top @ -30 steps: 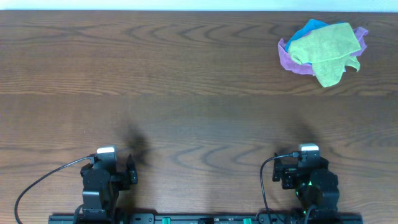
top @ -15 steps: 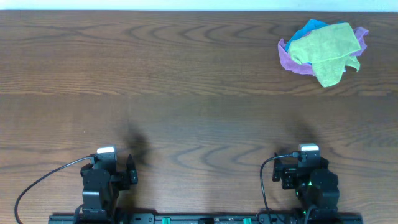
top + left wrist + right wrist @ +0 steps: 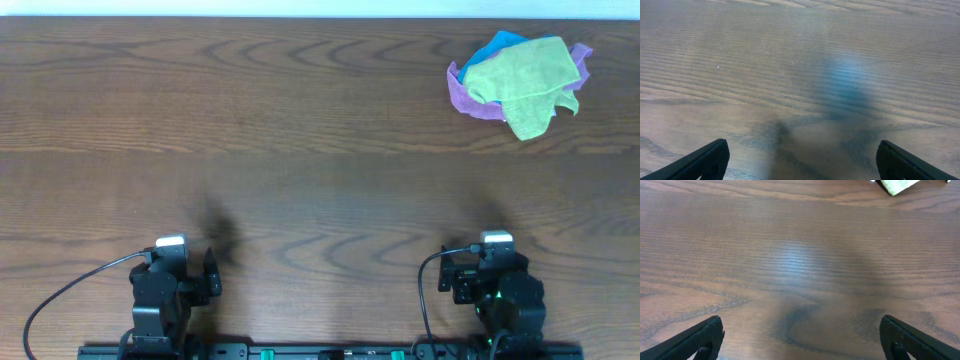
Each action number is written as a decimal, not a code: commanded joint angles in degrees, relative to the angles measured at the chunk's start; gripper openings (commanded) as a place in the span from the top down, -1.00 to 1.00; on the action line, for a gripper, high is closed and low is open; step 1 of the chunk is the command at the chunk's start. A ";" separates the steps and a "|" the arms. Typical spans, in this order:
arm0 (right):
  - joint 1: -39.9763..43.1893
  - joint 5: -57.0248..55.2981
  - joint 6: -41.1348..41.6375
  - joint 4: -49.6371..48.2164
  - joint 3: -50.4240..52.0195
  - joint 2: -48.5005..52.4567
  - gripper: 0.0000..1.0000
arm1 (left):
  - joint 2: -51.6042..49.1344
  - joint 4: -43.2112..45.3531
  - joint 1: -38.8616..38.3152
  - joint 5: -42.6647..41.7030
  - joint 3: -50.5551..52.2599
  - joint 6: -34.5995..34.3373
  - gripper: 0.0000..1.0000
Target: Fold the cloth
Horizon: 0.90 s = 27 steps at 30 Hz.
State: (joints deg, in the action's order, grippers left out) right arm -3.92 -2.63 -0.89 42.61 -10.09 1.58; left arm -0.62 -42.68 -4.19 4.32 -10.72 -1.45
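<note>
The lime-green cloth (image 3: 524, 80) lies crumpled on top of a small pile at the far right of the wooden table. A corner of it shows at the top edge of the right wrist view (image 3: 896, 185). My left gripper (image 3: 801, 162) is open and empty over bare wood at the near left. My right gripper (image 3: 802, 339) is open and empty over bare wood at the near right. Both arms sit at the table's near edge, far from the cloth.
A purple cloth (image 3: 463, 95) and a bright blue cloth (image 3: 500, 42) lie under the green one in the same pile. The wooden table (image 3: 300, 150) spreads between the arms and the pile. Cables run from both wrists back toward the near edge.
</note>
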 commanded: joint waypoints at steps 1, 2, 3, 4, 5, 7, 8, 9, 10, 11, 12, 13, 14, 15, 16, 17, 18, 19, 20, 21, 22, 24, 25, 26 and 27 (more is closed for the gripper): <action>0.52 -0.59 -0.94 -0.02 0.79 -0.57 -0.99 | 0.42 -0.61 0.09 0.17 1.16 0.39 -0.90; 0.52 -0.59 -0.92 0.00 0.79 -0.57 -0.99 | 0.42 -0.61 0.09 0.17 1.16 0.39 -0.90; 0.52 -0.57 -0.90 0.00 0.79 -0.57 -0.98 | 0.42 -0.61 0.09 0.17 1.16 0.39 -0.90; 0.52 -0.55 -0.90 -0.02 0.79 -0.57 -0.98 | 0.42 -0.61 0.09 0.17 1.16 0.39 -0.90; 0.52 -0.55 -0.87 -0.11 0.79 -0.57 -0.98 | 0.42 -0.61 0.09 0.17 1.16 0.39 -0.90; 0.55 -0.61 -0.92 -0.17 0.76 -0.57 -0.99 | 0.42 -0.61 0.09 0.17 1.16 0.39 -0.90; 0.55 -0.63 -0.90 -0.42 0.70 -0.57 -0.99 | 0.42 -0.61 0.09 0.17 1.16 0.39 -0.90; 0.59 -0.59 -0.87 -0.87 0.55 -0.52 -0.98 | 0.42 -0.61 0.09 0.17 1.16 0.39 -0.90; 0.66 -0.59 -0.87 -1.42 0.24 -0.35 -0.98 | 0.42 -0.61 0.09 0.17 1.16 0.39 -0.90; 0.76 -0.61 -0.70 -2.01 -0.33 0.07 -0.99 | 0.42 -0.61 0.09 0.17 1.16 0.39 -0.90; 1.07 -0.87 -0.22 -2.69 -1.05 0.76 -0.98 | 0.42 -0.61 0.09 0.17 1.16 0.39 -0.90; 1.46 -1.31 0.52 -3.13 -1.86 1.60 -0.99 | 0.42 -0.61 0.09 0.17 1.16 0.39 -0.90; 1.88 -1.86 1.38 -3.34 -2.89 2.71 -0.98 | 0.42 -0.61 0.09 0.17 1.16 0.39 -0.90; 2.51 -2.23 2.01 -3.41 -4.55 4.59 -0.98 | 0.42 -0.61 0.09 0.17 1.16 0.39 -0.90; 3.02 -2.58 2.45 -3.41 -6.01 6.29 -0.99 | 0.42 -0.61 0.09 0.17 1.16 0.39 -0.90; 3.65 -2.80 2.71 -3.41 -7.80 8.46 -0.99 | 0.42 -0.61 0.09 0.17 1.16 0.39 -0.90; 4.57 -2.97 2.78 -3.41 -10.69 11.78 -0.98 | 0.42 -0.61 0.09 0.17 1.16 0.39 -0.90; 5.20 -3.04 2.78 -3.39 -12.85 14.19 -0.98 | 0.42 -0.61 0.09 0.17 1.16 0.39 -0.91; 5.86 -3.15 2.78 -3.41 -15.08 16.65 -0.99 | 0.42 -0.61 0.09 0.17 1.16 0.39 -0.90; 6.47 -3.19 2.78 -3.41 -17.40 19.26 -0.99 | 0.42 -0.61 0.09 0.17 1.16 0.39 -0.90; 7.04 -3.19 2.89 -3.41 -19.43 21.62 -0.98 | 0.42 -0.61 0.09 0.17 1.16 0.39 -0.90; 8.24 -3.34 4.28 -3.39 -23.91 27.10 -0.98 | 0.42 -0.61 0.09 0.17 1.16 0.39 -0.90; 8.66 -3.37 5.03 -3.37 -26.08 29.97 -0.98 | 0.42 -0.61 0.09 0.17 1.16 0.39 -0.90; 8.96 -3.34 5.20 -3.39 -28.17 32.83 -0.99 | 0.42 -0.61 0.09 0.17 1.16 0.39 -0.90; 9.09 -3.37 5.84 -3.39 -29.94 35.30 -0.99 | 0.42 -0.61 0.09 0.17 1.16 0.39 -0.91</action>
State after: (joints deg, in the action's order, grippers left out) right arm 4.29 -5.04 2.42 39.11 -36.23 32.14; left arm -0.58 -42.68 -4.19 4.32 -10.70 -1.45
